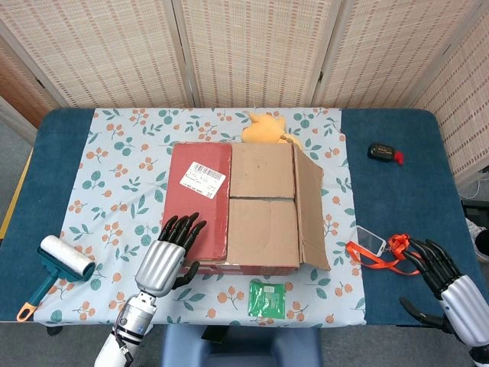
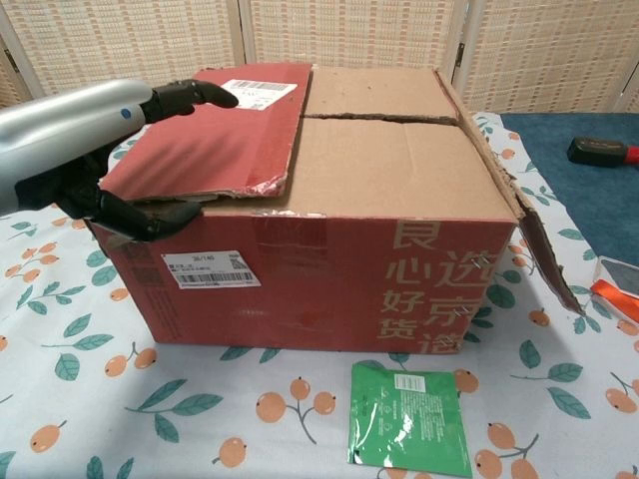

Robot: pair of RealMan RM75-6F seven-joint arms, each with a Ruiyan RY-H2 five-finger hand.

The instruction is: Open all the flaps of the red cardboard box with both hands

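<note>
On a floral-clothed tabletop point(image 1: 114, 153), the red cardboard box point(image 2: 329, 279) sits centre. The left hand point(image 1: 170, 252) pinches its red top flap point(image 2: 215, 140), fingers above, thumb beneath. The right hand point(image 1: 447, 279) rests released, well to the box's right.

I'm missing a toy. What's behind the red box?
Behind the red box, at its far edge, an orange plush toy pokes up on the tablecloth. Only its upper part shows; the box hides the rest.
</note>
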